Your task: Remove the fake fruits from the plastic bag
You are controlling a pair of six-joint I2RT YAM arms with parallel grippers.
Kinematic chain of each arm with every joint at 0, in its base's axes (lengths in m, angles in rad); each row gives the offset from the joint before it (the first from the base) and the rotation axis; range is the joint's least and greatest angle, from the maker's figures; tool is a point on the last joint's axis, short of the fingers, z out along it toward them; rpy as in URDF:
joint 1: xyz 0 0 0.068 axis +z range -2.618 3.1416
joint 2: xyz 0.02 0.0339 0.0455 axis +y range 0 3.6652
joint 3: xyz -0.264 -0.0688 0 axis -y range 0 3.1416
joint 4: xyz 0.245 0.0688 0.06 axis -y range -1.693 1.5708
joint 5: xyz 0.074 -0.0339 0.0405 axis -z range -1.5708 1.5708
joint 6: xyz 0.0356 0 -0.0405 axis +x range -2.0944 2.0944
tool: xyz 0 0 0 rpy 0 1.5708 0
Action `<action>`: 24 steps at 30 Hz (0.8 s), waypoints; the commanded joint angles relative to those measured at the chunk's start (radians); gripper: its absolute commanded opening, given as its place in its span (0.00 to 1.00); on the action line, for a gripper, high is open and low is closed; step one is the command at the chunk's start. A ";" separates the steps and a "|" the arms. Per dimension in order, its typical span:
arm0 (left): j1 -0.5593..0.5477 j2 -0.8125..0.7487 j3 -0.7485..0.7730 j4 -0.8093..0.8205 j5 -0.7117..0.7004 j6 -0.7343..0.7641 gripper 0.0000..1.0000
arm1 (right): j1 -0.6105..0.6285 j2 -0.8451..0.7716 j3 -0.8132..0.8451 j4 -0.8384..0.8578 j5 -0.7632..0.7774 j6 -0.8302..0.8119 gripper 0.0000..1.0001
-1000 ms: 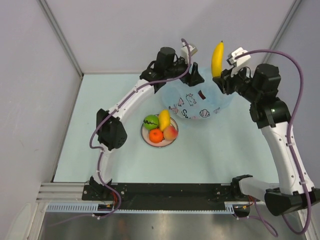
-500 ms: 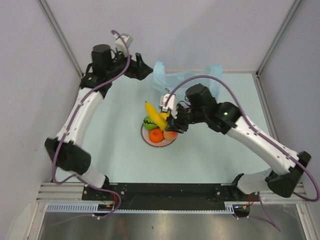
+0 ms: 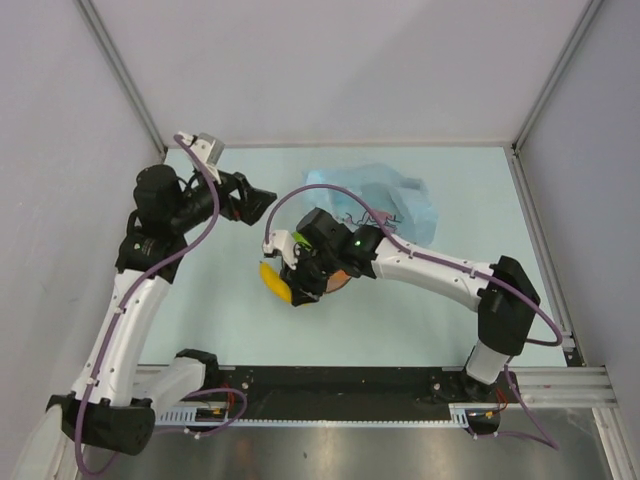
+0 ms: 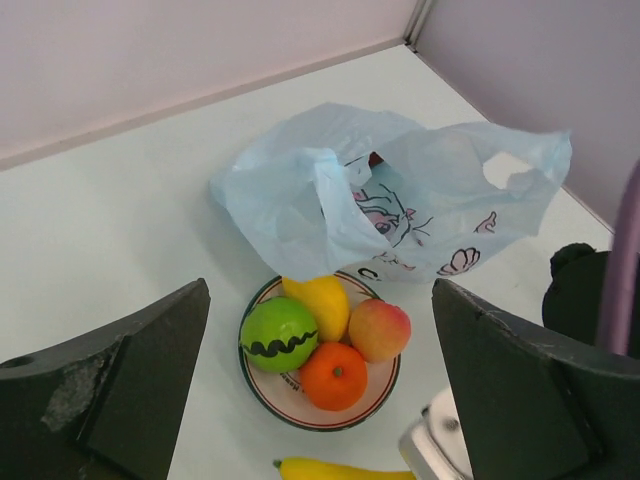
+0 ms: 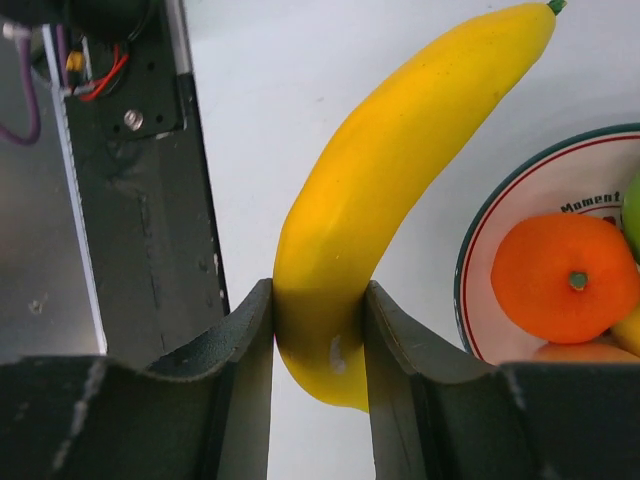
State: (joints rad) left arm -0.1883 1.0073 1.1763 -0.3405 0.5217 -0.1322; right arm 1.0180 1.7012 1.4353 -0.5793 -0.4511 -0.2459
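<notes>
As banana (image 5: pixel 390 190) lowers beside plate (image 4: pixel 382 380), right tool (image 5: pixel 318 300) clamping it, left tool (image 4: pixel 320 292) gaping, pulled back.

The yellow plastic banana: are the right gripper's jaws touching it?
Touching. The right wrist view shows the right gripper with both jaws pressed against the yellow plastic banana, no gap.

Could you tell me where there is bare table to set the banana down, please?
Bare table lies left of the plate, toward the left arm, and near right, in front of the right arm. Crowded: the plate, with four fake fruits, and the plastic bag behind it.
</notes>
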 commanded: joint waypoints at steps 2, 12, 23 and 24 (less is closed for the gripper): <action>0.073 -0.050 -0.053 0.072 0.070 -0.104 0.98 | -0.006 0.061 -0.001 0.130 0.078 0.189 0.10; 0.124 -0.078 -0.095 0.115 0.093 -0.147 0.97 | -0.009 0.098 -0.038 0.124 0.182 0.215 0.08; 0.133 -0.056 -0.101 0.143 0.098 -0.155 0.97 | -0.059 0.117 -0.093 0.159 0.210 0.209 0.09; 0.133 -0.055 -0.101 0.141 0.100 -0.153 0.97 | -0.059 0.120 -0.093 0.162 0.207 0.209 0.09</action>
State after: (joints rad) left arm -0.0666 0.9489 1.0744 -0.2455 0.5987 -0.2714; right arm 0.9592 1.8107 1.3396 -0.4652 -0.2577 -0.0402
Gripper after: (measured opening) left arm 0.971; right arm 0.382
